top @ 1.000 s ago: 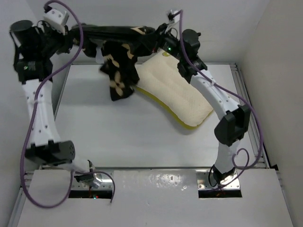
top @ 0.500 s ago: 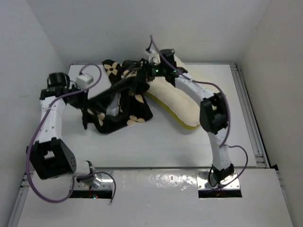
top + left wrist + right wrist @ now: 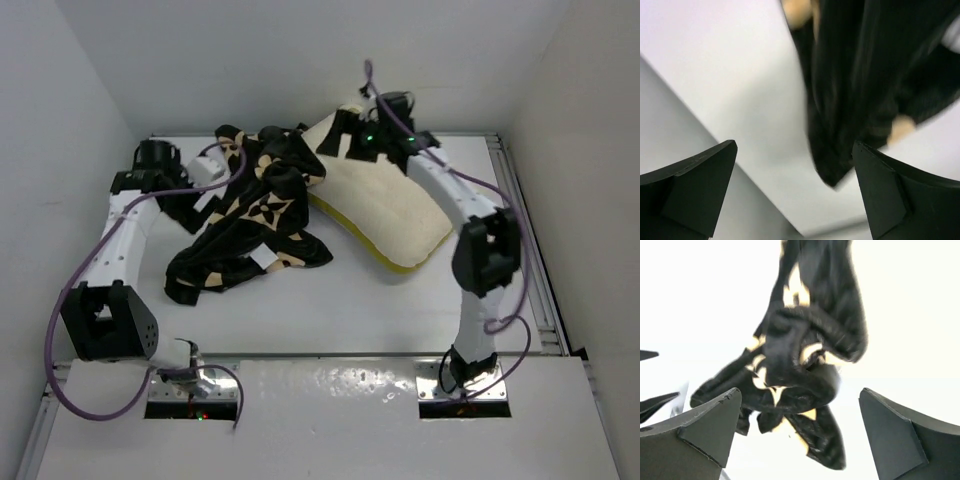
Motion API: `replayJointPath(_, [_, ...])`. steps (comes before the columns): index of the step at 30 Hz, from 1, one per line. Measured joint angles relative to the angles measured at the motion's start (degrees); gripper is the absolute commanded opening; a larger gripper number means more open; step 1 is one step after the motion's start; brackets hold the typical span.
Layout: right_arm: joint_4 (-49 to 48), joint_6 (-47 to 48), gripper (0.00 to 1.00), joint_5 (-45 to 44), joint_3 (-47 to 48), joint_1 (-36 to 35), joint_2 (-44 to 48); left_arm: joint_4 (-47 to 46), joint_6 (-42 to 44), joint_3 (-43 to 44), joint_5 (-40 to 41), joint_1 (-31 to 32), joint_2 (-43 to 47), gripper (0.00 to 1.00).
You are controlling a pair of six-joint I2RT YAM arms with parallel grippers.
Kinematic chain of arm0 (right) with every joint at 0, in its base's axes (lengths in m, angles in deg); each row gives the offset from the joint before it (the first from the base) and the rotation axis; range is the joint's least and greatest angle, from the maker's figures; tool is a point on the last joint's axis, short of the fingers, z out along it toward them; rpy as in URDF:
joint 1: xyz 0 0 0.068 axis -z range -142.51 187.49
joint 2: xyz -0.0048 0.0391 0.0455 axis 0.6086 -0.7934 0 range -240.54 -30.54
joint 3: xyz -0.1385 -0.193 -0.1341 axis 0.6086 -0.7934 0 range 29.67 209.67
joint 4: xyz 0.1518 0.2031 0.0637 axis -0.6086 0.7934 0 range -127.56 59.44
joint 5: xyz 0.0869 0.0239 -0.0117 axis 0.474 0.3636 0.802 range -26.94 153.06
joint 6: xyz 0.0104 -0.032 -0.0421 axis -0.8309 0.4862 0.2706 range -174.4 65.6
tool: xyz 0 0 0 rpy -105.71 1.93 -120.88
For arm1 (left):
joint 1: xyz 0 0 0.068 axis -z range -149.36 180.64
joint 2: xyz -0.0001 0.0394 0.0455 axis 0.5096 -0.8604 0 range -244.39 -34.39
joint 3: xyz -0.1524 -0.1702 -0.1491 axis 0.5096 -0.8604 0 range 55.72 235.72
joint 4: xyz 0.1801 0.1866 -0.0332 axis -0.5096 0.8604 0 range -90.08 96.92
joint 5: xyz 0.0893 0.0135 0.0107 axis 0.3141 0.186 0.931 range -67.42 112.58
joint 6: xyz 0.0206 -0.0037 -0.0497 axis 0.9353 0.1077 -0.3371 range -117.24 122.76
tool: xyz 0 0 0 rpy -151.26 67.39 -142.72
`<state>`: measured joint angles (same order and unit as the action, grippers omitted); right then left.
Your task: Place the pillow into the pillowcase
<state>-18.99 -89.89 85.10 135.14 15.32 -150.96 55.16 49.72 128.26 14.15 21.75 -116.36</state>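
Observation from the remote station. The pillowcase is lying in a crumpled heap on the table, left of centre, with its tan motifs showing among black folds. The pillow is lying flat and diagonally toward the back right, fully outside the case. Its yellow piping is showing along the near edge. The heap's right side is meeting the pillow's left edge, and I cannot tell whether the fabric is overlapping it there.

The left end effector is standing wide open. Its two fingers are sitting at the bottom corners of the wrist view with nothing between them. Black fabric is lying well below the tips, blurred, against the pale table. In the overhead view this arm is reaching to the upper left side of the heap.

The right end effector is also gaping wide and is gripping nothing. A twisted bunch of the case is showing beyond its fingertips, apart from both of them. Overhead, this arm is reaching over the pillow's far corner, near the back end of the heap.
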Motion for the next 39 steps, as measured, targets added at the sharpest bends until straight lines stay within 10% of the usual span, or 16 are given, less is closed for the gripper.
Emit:
replayJointPath(3, [-0.20,3.93,0.00,-3.37,-5.31,3.15,12.87,-4.57,2.62,5.42,0.37,9.75,0.37,1.00])
replayJointPath(5, [0.31,5.01,0.04,-6.62,-9.14,5.51,20.00,-6.84,4.79,5.73,1.01,17.66,0.46,0.80])
replayJointPath(8, [2.32,4.31,0.98,-12.39,-17.81,9.73,28.09,-10.01,7.58,1.88,2.25,27.82,-1.44,0.37])
replayJointPath(9, [3.37,3.63,0.99,-14.03,-22.21,11.52,30.25,-11.04,8.41,-0.07,2.99,29.14,-2.84,0.42])
replayJointPath(10, [4.09,3.23,0.99,-15.26,-27.34,13.68,32.17,-12.04,9.25,-1.60,3.98,29.40,-4.74,0.69])
replayJointPath(13, [7.48,0.33,0.99,-18.18,-40.94,19.37,35.76,-15.58,9.09,-3.02,7.15,27.26,-11.50,0.82])
replayJointPath(25, [0.07,-15.13,0.99,-21.81,-63.56,23.54,45.66,-32.72,7.65,-14.88,10.91,25.92,-15.04,0.75])
replayJointPath(28, [-4.50,-18.86,0.80,-21.40,-67.67,24.48,43.52,-33.55,6.43,-17.59,11.13,25.68,-15.34,0.46])
replayJointPath(29, [-6.14,-19.56,0.64,-20.37,-68.00,24.59,41.75,-33.75,5.51,-17.55,11.17,25.35,-15.50,0.38])
replayJointPath(30, [-7.96,-20.22,0.42,-19.12,-67.91,24.68,39.93,-34.01,4.74,-17.25,11.15,24.94,-15.76,0.09])
replayJointPath(31, [-10.08,-20.92,0.03,-17.75,-67.78,24.87,38.21,-33.46,3.56,-16.33,11.13,24.44,-16.22,0.00])
replayJointPath(39, [-15.02,-23.89,0.00,-10.47,-74.14,40.57,44.68,-26.18,-10.99,3.28,6.10,12.94,-19.93,0.00])
